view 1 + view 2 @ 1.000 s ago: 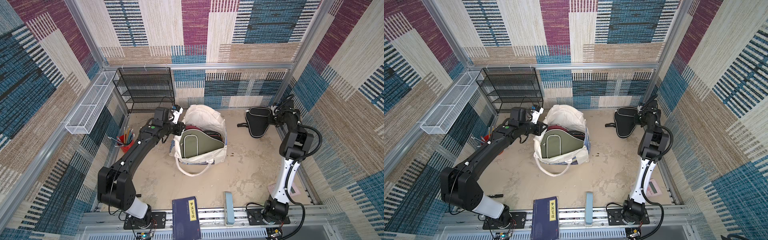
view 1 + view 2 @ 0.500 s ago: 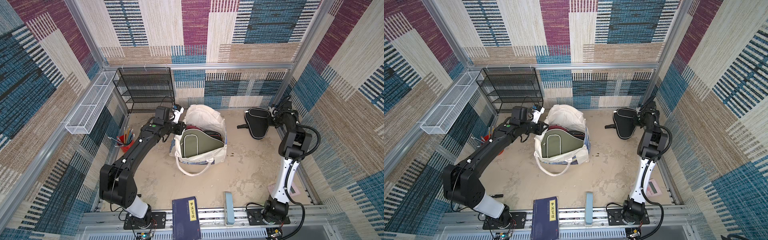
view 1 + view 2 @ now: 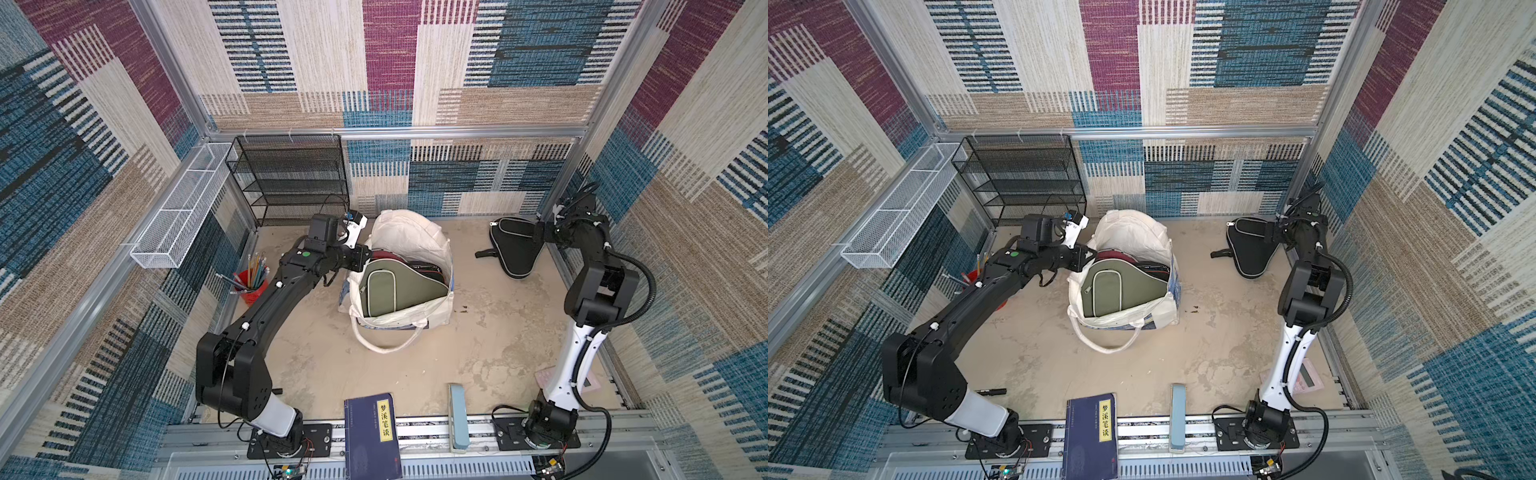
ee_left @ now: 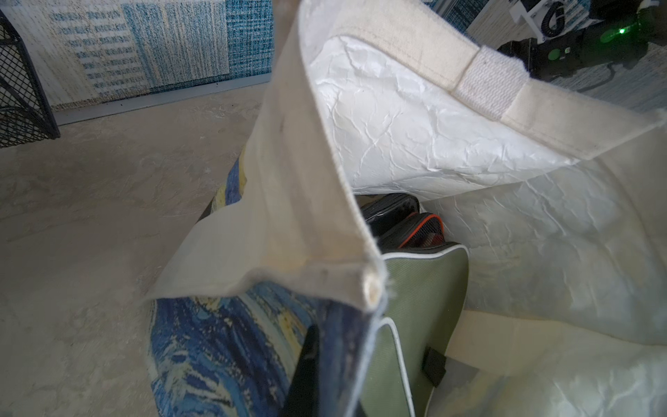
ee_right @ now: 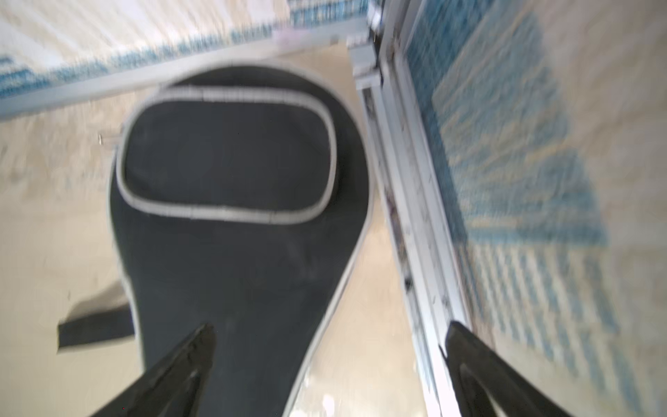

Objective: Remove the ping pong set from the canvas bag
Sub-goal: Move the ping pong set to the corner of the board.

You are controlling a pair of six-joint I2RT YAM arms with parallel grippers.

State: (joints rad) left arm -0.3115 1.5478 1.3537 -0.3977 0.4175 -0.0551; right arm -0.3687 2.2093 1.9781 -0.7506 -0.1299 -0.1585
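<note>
Beige, scuffed tabletop (image 3: 478, 345) inside an enclosure of woven patchwork walls (image 3: 390, 62). At the near edge: dark blue book (image 3: 372, 432) overhanging the front rail, pale blue block (image 3: 458, 415) near it, black marker (image 3: 990, 391) by the left arm's base, pink calculator (image 3: 1308, 376) partly hidden behind the right arm's white link. At mid-table: canvas bag (image 3: 411, 237), slumped with mouth open upward, one white handle looped on the tabletop in front, blue print showing along its front base. Inside the bag: olive green case (image 3: 395, 286) uppermost, pale piping visible; edge of a maroon case (image 3: 384, 254) behind it; black-and-red case (image 4: 415, 227) deeper in, seen in the left wrist view. Left gripper (image 3: 361, 259) at the bag's left rim, jaws pressed together, pinching the rim fabric; fingers mostly covered by cloth in the wrist view. Left of that arm: red cup (image 3: 249, 282) of pencils. At the far right: black case (image 3: 517, 249), out of the bag, flat on the tabletop just beside the side rail, strap trailing. Right gripper (image 5: 330, 326) spread wide, gripping nothing, one finger over the case's narrow end, the other over the rail; contact not determinable, wrist view blurred. Against the back wall: black wire rack (image 3: 291, 183). On the left wall: white wire basket (image 3: 178, 212).
</note>
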